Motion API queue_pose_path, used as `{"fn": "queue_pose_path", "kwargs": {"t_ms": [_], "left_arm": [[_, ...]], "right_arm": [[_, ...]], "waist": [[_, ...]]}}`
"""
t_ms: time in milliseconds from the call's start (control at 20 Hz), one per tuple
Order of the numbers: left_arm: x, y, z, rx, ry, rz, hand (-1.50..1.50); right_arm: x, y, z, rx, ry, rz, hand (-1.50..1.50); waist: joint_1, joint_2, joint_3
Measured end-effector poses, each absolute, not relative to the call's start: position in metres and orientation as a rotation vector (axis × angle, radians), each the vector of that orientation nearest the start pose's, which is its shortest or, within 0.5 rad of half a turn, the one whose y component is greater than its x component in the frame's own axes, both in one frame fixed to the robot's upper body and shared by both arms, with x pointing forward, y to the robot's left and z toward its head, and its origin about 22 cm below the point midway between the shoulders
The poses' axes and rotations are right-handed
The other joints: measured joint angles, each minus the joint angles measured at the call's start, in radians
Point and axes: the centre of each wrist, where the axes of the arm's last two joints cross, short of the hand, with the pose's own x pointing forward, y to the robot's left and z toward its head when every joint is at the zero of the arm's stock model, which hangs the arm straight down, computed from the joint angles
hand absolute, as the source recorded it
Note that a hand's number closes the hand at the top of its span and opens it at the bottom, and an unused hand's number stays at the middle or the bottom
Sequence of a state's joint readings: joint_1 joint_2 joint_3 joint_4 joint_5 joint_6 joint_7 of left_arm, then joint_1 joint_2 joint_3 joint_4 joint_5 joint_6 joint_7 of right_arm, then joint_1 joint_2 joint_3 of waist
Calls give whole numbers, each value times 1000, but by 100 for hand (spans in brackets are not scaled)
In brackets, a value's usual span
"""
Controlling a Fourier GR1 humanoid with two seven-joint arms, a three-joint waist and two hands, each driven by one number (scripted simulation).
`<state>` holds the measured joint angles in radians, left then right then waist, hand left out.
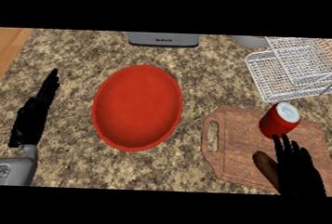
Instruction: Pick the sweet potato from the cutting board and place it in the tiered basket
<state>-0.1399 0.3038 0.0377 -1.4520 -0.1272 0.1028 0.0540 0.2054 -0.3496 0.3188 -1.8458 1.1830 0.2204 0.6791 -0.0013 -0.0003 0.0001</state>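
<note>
— Granite counter (68, 54), cutting board (228, 167) near right: sweet potato (264, 164) lying there, long axis running diagonally?

— Yes. Touching right hand (297, 172) on its left; fingers straight, grasping nothing. Left hand (34, 114) resting open, well apart.

The counter (74, 59) was speckled brown and beige granite, with plain tan wood at its left edge. The plate (137, 107) was red-orange. The board (230, 134) was reddish-brown wood grain, the sweet potato (264, 164) dark brown, the can (279, 119) red with a white top, the basket (294, 67) white wire. Both hands (34, 114) (297, 172) were black.
</note>
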Motion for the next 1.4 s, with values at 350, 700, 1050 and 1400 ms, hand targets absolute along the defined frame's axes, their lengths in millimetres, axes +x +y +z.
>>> {"fn": "queue_pose_path", "kwargs": {"t_ms": [350,700,1050,1400], "left_arm": [[284,300,30,438,-1534,-228,0],[280,297,33,430,-1531,-229,0],[285,295,28,439,-1541,-231,0],[282,294,31,425,-1539,-241,0]], "right_arm": [[190,-236,18,-1138,-729,1068,-150],[194,-231,8,-1083,-672,1188,150],[193,-234,5,-1094,-728,1245,150],[201,-206,16,-917,-897,1202,150]], "waist": [[-1,-1,-1],[3,-8,-9],[-1,-9,-11],[7,-3,-5]]}}
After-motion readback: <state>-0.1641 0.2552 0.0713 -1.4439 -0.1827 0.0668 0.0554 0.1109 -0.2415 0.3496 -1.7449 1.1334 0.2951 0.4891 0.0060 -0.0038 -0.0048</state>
